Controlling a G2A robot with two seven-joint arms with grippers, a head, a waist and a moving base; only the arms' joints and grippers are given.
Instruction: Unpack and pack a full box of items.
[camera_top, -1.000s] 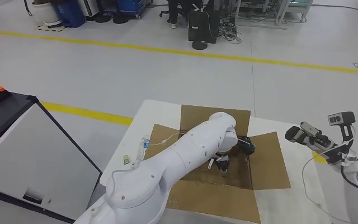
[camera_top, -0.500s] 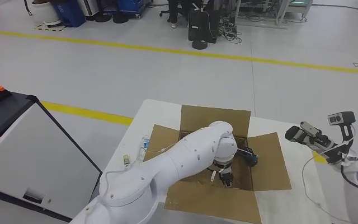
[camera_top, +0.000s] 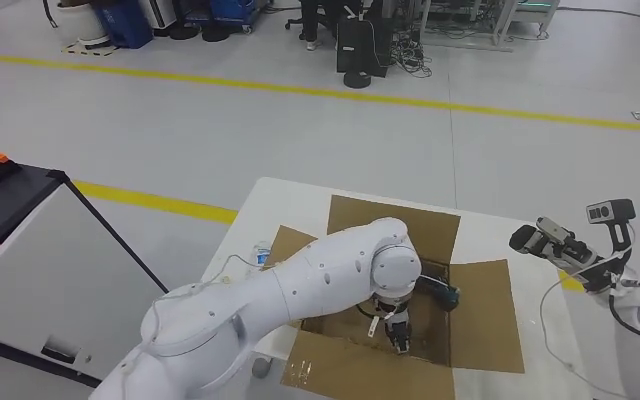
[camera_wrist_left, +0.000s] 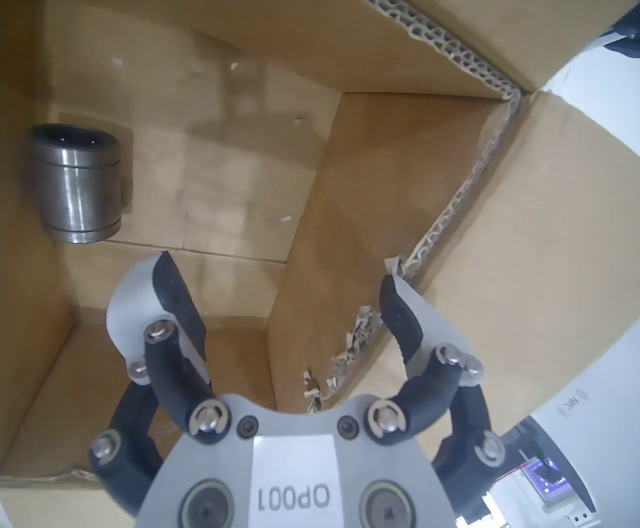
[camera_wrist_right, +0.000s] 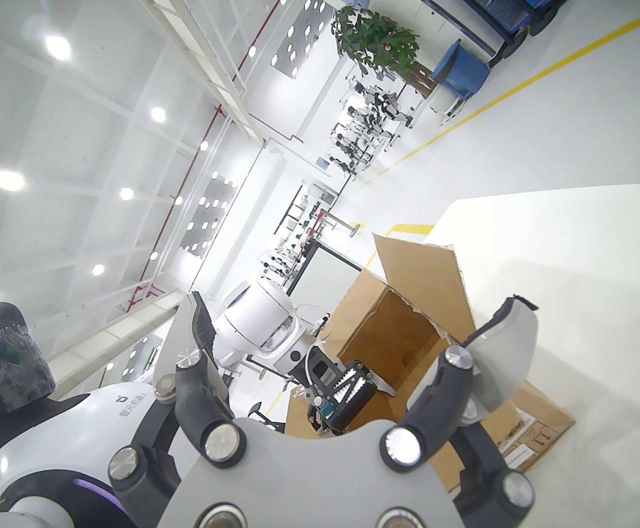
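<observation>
An open cardboard box (camera_top: 486, 300) stands on the white table (camera_top: 560, 330) with its flaps spread. My left arm reaches down into it. In the top view the left gripper (camera_top: 398, 336) is low near the box's near wall. In the left wrist view the left gripper (camera_wrist_left: 280, 280) is open with nothing between its fingers, close to an inner corner of the box (camera_wrist_left: 350, 175). A steel cylinder (camera_wrist_left: 76, 183) lies on its side on the box floor, apart from the fingers. My right gripper (camera_wrist_right: 356, 305) hangs open and empty beyond the box (camera_wrist_right: 415, 320), at the table's right side (camera_top: 545, 241).
Small items (camera_top: 261, 250) lie on the table left of the box, partly behind my arm. A black-and-white cabinet (camera_top: 70, 270) stands beside the table on the left. Torn cardboard shreds (camera_wrist_left: 350, 340) hang along the box's corner seam.
My left gripper has moved toward the near side of the box and lower. The box has shifted slightly to the right and nearer. The right arm has not moved.
</observation>
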